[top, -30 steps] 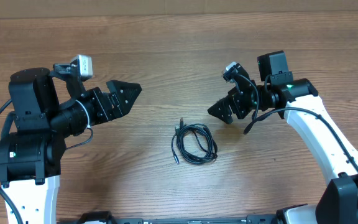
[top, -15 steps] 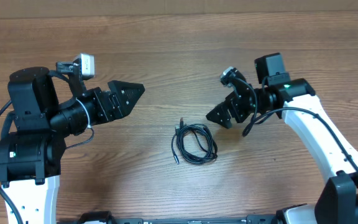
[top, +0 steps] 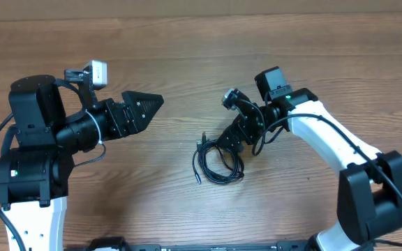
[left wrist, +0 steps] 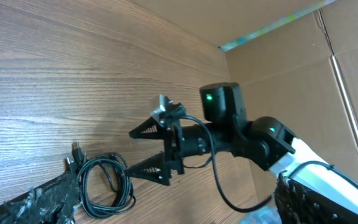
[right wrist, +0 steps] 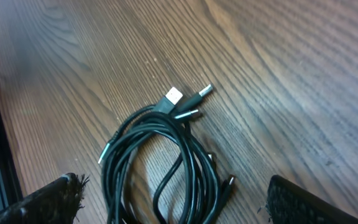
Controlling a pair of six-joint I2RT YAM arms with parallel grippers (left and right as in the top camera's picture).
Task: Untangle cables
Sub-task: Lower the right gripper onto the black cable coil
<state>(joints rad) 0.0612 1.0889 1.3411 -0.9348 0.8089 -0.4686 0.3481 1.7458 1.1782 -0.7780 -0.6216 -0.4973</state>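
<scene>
The cables (top: 218,163) lie as a small coil of thin black cords on the wooden table (top: 187,49), with plug ends sticking out at the upper left. My right gripper (top: 229,141) hangs open over the coil's upper right edge. In the right wrist view the cables (right wrist: 160,165) lie between and below its spread fingertips (right wrist: 51,202), and nothing is gripped. My left gripper (top: 152,104) is open and sits well left of and above the coil, pointing right. The left wrist view shows the cables (left wrist: 104,182) and the right gripper (left wrist: 129,154) just beyond them.
Brown cardboard walls (left wrist: 291,56) stand behind the table. A thicker black wire (top: 278,129) loops off the right arm's wrist. The left arm's black base (top: 30,153) fills the left side, and the right arm's white link (top: 326,143) crosses the right side.
My right arm has swung left and down from the right side, ending over the coil. The left gripper has barely moved. The cables lie as before.
</scene>
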